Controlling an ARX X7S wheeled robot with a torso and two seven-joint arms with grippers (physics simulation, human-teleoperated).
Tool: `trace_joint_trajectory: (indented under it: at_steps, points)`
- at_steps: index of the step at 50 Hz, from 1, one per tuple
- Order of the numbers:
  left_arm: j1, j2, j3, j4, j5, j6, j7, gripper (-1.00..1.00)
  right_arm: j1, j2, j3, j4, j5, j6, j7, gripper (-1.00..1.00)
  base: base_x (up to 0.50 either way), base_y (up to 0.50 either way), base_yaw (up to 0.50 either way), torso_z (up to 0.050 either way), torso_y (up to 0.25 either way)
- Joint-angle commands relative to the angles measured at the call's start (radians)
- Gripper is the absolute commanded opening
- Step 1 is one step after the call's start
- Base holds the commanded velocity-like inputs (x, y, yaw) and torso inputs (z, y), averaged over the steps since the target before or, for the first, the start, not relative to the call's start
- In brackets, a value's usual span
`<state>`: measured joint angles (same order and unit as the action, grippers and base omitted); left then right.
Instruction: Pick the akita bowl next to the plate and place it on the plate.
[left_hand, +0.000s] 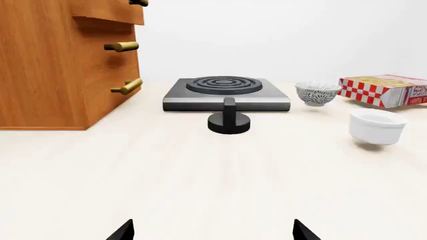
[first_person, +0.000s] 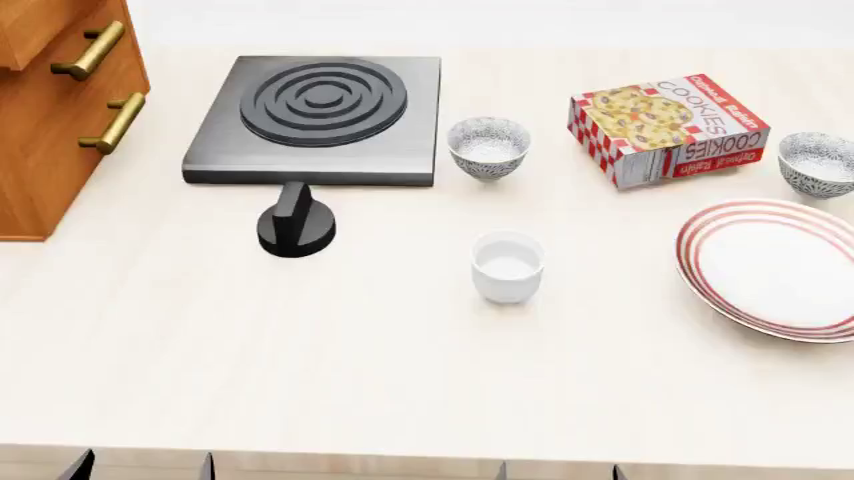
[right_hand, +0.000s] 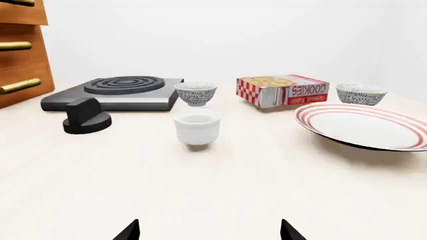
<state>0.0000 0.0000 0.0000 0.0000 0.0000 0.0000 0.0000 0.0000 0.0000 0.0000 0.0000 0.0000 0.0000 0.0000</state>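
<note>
Both grippers, left (left_hand: 213, 232) and right (right_hand: 210, 231), apparently spread wide, holding nothing; akita bowl (first_person: 817, 163) stands beside plate (first_person: 781, 268).

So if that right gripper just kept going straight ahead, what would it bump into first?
Probably the plain white cup, roughly centred ahead of the right gripper; bare table lies between. Depth is hard to judge.

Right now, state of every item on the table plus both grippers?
akita bowl: upright, empty, on table beside plate
second patterned bowl: upright, empty, by stove
plate: flat, empty
white cup: upright, empty
cookie box: lying flat, closed
stove knob: off the stove, on table
drawer cabinet: top drawer partly open, lower drawers shut
left gripper: open, empty
right gripper: open, empty
</note>
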Motion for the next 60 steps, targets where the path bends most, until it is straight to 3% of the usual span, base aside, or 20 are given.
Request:
trace_joint_trajectory:
  at_steps: [1,21,25,30,40,48,60]
  points:
    - [-0.001,-0.016,0.018,-0.006,-0.016,0.005,-0.018,1.0,-0.001,0.014,-0.016,0.002,0.019,0.002,0.025,1.0,0.0,0.0,0.0,0.0,0.0]
    - [-0.004,-0.059,0.061,0.008,-0.091,-0.007,-0.065,1.0,-0.006,0.059,-0.07,-0.022,0.061,0.018,0.097,1.0,0.0,0.0,0.0,0.0,0.0]
    - [0.005,-0.078,0.055,0.106,-0.175,-0.067,-0.026,1.0,-0.021,0.074,-0.094,-0.029,0.052,-0.041,0.085,1.0,0.0,0.0,0.0,0.0,0.0]
    - [-0.005,-0.128,0.0,0.327,-0.356,-0.255,-0.004,1.0,-0.027,0.085,-0.111,-0.14,0.089,0.066,0.067,1.0,0.0,0.0,0.0,0.0,0.0]
    - [-0.088,-0.206,-0.165,0.376,-0.484,-0.381,-0.074,1.0,0.031,0.112,-0.13,-0.499,0.193,0.399,0.063,1.0,0.0,0.0,0.0,0.0,0.0]
    - [-0.12,-0.247,-0.267,0.351,-0.546,-0.399,-0.093,1.0,0.113,0.127,-0.105,-0.69,0.296,0.586,0.082,1.0,0.0,0.0,0.0,0.0,0.0]
    - [-0.086,-0.269,-0.313,0.273,-0.505,-0.321,-0.078,1.0,0.223,0.138,-0.007,-0.817,0.409,0.697,0.123,1.0,0.0,0.0,0.0,0.0,0.0]
